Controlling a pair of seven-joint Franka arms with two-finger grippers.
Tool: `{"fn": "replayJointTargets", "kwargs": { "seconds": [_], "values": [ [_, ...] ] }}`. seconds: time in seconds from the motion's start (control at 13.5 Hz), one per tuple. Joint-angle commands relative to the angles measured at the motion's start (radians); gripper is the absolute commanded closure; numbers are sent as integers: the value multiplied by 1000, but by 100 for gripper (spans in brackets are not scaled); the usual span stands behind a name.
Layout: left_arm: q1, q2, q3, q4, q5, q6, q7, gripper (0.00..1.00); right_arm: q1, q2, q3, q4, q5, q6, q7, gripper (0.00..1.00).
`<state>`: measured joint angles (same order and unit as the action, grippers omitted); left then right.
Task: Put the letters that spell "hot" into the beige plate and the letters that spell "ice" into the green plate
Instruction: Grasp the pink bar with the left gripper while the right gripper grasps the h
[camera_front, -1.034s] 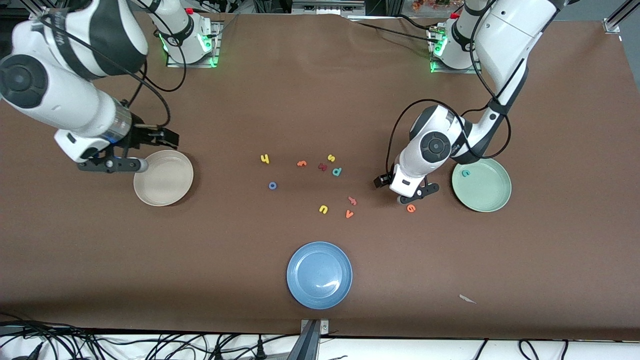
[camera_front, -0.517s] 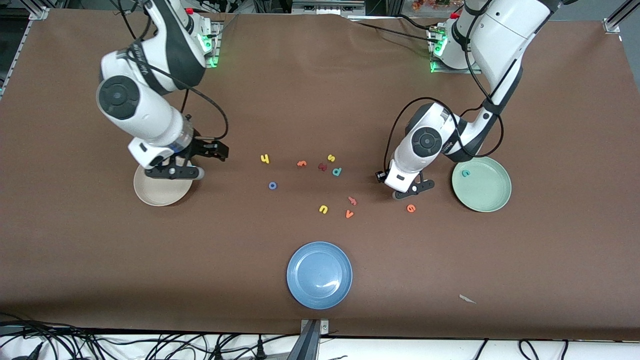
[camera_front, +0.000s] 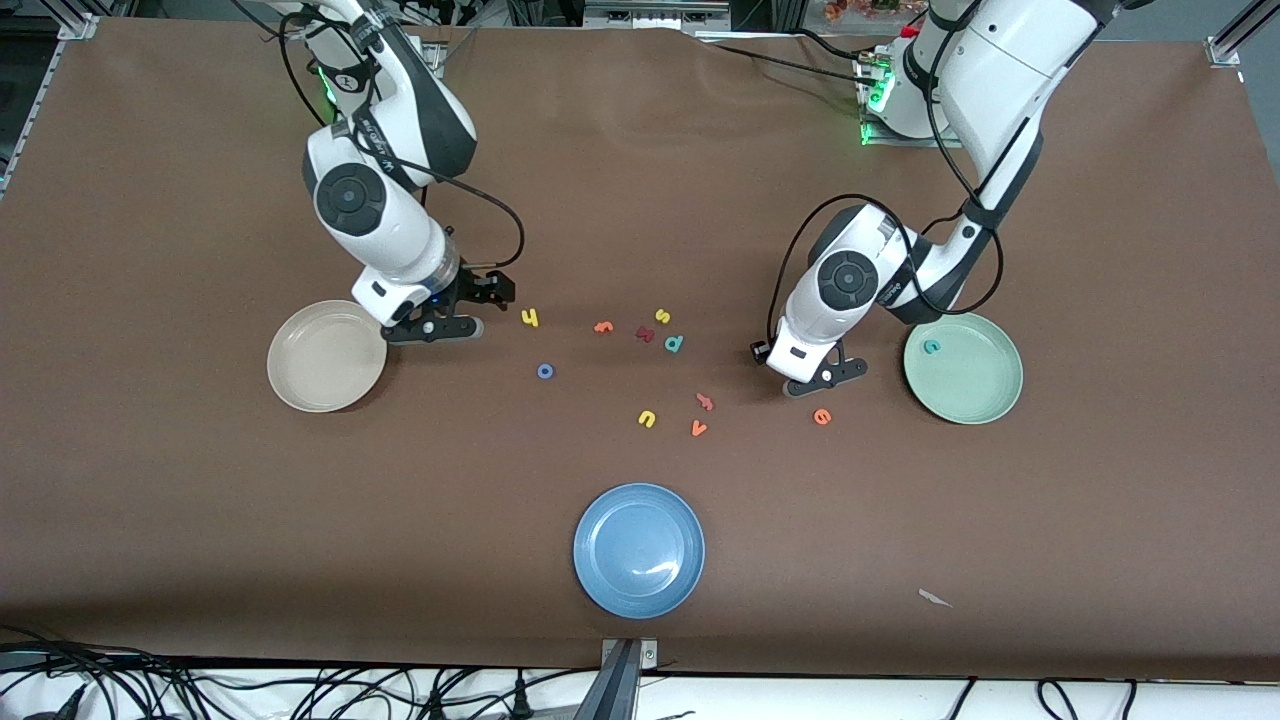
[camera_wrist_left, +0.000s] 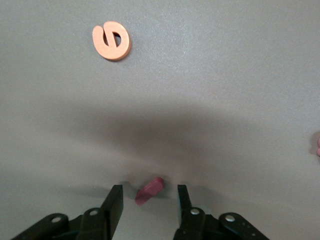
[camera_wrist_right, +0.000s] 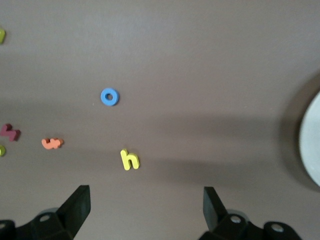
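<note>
The left gripper (camera_wrist_left: 147, 212) is low at the tabletop, its fingers (camera_wrist_left: 114, 202) apart with a small dark red bar (camera_wrist_left: 149, 190) lying between them and a sliver of gap on each side. The left arm folds down from its base, wrist tipped steeply to the table. The orange e (camera_front: 822, 417) lies near the gripper, nearer to the front camera, with bare table around it. The green plate (camera_front: 990, 400) sits just beside the wrist, toward the left arm's end, with the teal c (camera_front: 931, 347) inside. The right gripper (camera_front: 435, 325) hangs with fingers wide apart and nothing held, above the table between the beige plate (camera_front: 325, 375) rim and the yellow h (camera_front: 530, 318). The blue o (camera_front: 545, 371) and an orange letter (camera_front: 603, 326) lie near the h. The blue plate (camera_front: 640, 550) sits well apart near the front edge.
</note>
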<state>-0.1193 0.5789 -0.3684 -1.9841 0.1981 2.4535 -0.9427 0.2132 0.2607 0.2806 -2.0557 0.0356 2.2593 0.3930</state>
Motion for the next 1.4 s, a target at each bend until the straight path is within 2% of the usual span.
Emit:
{"fn": "replayJointTargets", "kwargs": {
  "seconds": [0.0, 0.22, 0.59, 0.89, 1.11, 1.33],
  "values": [
    [1, -2, 2, -22, 40, 48, -34, 49, -8, 46, 38, -24, -63, 63, 7, 0],
    [3, 4, 6, -32, 40, 75, -34, 49, -6, 109, 51, -29, -150, 124, 9, 0],
    [6, 4, 6, -30, 40, 75, -34, 50, -3, 169, 69, -63, -169, 259, 10, 0],
    [6, 4, 6, -30, 40, 75, -36, 72, 5, 204, 68, -84, -172, 342, 15, 0],
    [6, 4, 6, -30, 40, 75, -36, 83, 18, 229, 68, -90, -210, 371, 38, 0],
    [6, 3, 6, -30, 40, 75, -36, 91, 18, 238, 68, -92, -273, 375, 90, 7]
  ]
}}
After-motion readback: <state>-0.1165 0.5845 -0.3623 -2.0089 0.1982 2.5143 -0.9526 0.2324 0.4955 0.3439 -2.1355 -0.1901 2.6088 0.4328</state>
